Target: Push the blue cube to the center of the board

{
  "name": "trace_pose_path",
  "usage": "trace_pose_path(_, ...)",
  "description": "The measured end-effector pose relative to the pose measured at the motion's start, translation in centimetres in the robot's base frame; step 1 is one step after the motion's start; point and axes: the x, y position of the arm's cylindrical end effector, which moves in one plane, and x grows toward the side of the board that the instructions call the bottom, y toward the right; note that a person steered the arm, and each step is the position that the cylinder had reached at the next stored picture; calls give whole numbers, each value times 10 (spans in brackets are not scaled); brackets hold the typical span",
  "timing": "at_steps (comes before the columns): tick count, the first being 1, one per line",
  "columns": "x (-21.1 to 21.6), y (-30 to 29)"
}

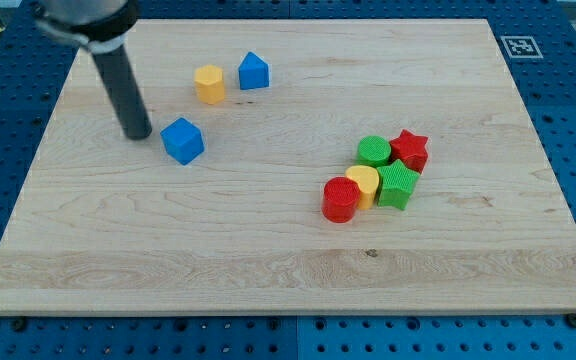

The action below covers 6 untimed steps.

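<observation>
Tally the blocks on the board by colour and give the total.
Blue: 2, cube and triangular block
Yellow: 2
Green: 2
Red: 2, star and cylinder
Total: 8

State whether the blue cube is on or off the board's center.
Off center: the blue cube sits toward the view's upper left, just right of my tip.

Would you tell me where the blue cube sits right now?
The blue cube lies in the board's upper left part, just right of my tip, below the yellow block.
</observation>
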Motion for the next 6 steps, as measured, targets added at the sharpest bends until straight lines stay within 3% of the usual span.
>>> trace_pose_path(1, 32, 81)
trace_pose_path(2, 30, 140)
trace_pose_path(4, 12, 23)
trace_pose_path(5, -10, 79)
trace_pose_path(6, 8, 137)
